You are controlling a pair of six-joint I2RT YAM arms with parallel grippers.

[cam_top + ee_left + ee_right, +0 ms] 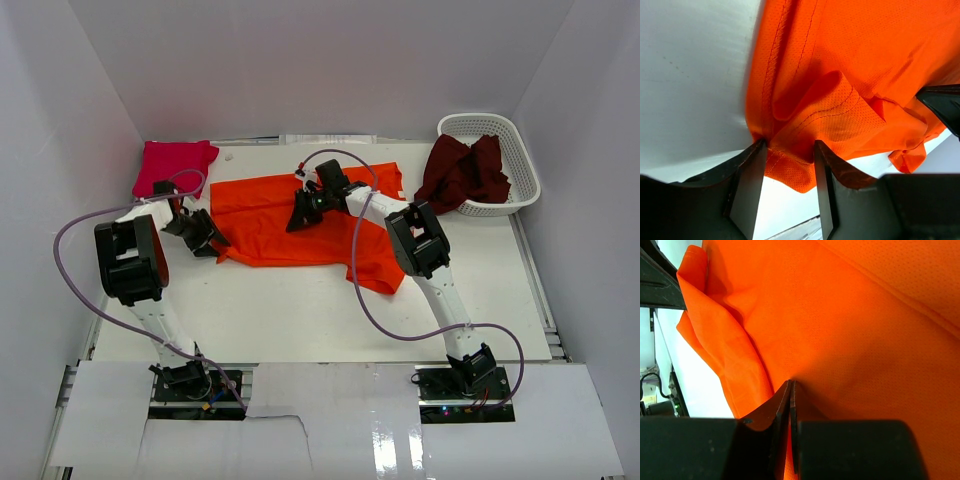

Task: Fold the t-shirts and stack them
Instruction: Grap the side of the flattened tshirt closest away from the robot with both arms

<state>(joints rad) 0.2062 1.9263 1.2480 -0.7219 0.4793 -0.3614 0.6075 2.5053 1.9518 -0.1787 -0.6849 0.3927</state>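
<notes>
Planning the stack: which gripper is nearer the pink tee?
Left. The left gripper sits at the left edge of the orange tee, just in front of the pink tee; the right gripper is over its middle.

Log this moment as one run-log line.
left hand: open around orange t-shirt edge | right hand: shut on orange t-shirt | magenta t-shirt: far left | maroon t-shirt: in basket

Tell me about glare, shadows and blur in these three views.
Top external: even, sharp, soft shadows; glare only on the glossy front panel. Left wrist: orange t-shirt weave crisp, left fingers dark and underlit. Right wrist: the shirt fills the frame, right fingers nearly black silhouettes, shadowed folds at left.
</notes>
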